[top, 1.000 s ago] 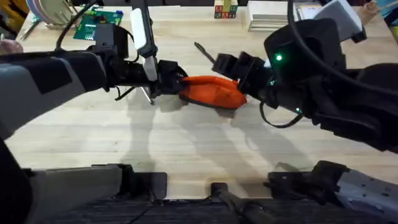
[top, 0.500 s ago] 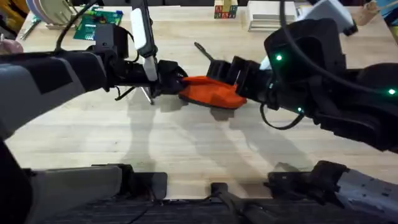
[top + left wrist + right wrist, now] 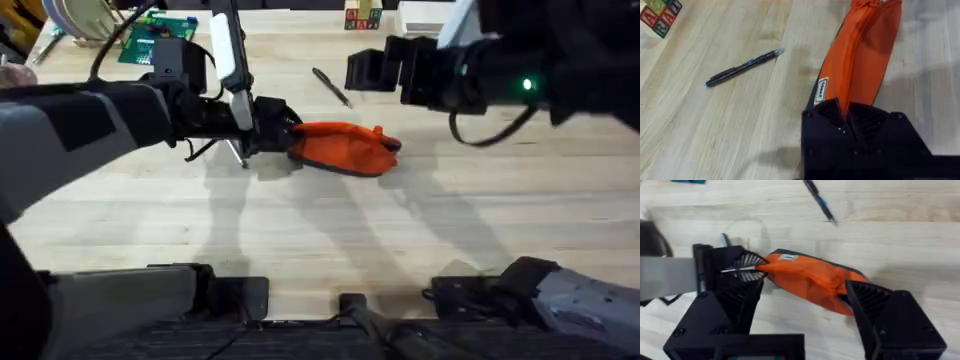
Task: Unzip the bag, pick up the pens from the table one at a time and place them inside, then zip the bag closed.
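1. The bag (image 3: 345, 147) lies on the table (image 3: 300, 240), one end clamped between the left gripper (image 3: 846, 116) fingers.
2. One pen (image 3: 742, 68) lies outside, well beyond them.
3. Right gripper (image 3: 805, 311), fingers apart, hovers clear of the bag; loading and zipping apparently remain.

The left arm (image 3: 90, 120) has a grey housing with black joints. The right arm (image 3: 520, 70) is black, carries black cables and shows a green indicator light (image 3: 526, 85).
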{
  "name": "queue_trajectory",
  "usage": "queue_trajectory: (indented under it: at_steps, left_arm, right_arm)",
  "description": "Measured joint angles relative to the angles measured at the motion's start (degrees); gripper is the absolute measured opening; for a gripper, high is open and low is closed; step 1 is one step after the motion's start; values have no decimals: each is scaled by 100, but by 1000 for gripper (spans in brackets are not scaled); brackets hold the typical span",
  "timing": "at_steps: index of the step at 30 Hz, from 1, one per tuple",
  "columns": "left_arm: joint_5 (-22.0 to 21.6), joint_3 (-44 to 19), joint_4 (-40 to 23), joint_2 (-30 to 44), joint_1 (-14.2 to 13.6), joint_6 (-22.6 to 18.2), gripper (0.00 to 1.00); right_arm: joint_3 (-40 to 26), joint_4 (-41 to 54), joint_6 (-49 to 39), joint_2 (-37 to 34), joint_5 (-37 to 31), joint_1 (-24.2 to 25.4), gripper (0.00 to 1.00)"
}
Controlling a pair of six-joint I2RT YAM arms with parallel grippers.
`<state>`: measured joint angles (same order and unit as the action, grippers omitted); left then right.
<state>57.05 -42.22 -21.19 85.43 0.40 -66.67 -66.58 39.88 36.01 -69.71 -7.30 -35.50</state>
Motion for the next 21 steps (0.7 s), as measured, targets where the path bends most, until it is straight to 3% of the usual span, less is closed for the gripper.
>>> queue_trajectory:
  at_steps: [6,11,21]
  left_arm:
    - [-2,0,0,-1,0,0,44]
    - [-2,0,0,2,0,0,44]
    - [1,0,0,-1,0,0,44]
  right_arm:
    - [-531,678,-228,-544,155,401,996]
    - [-644,699,-500,-882,638,727,996]
    - [-646,793,-846,-1487,1208,843,997]
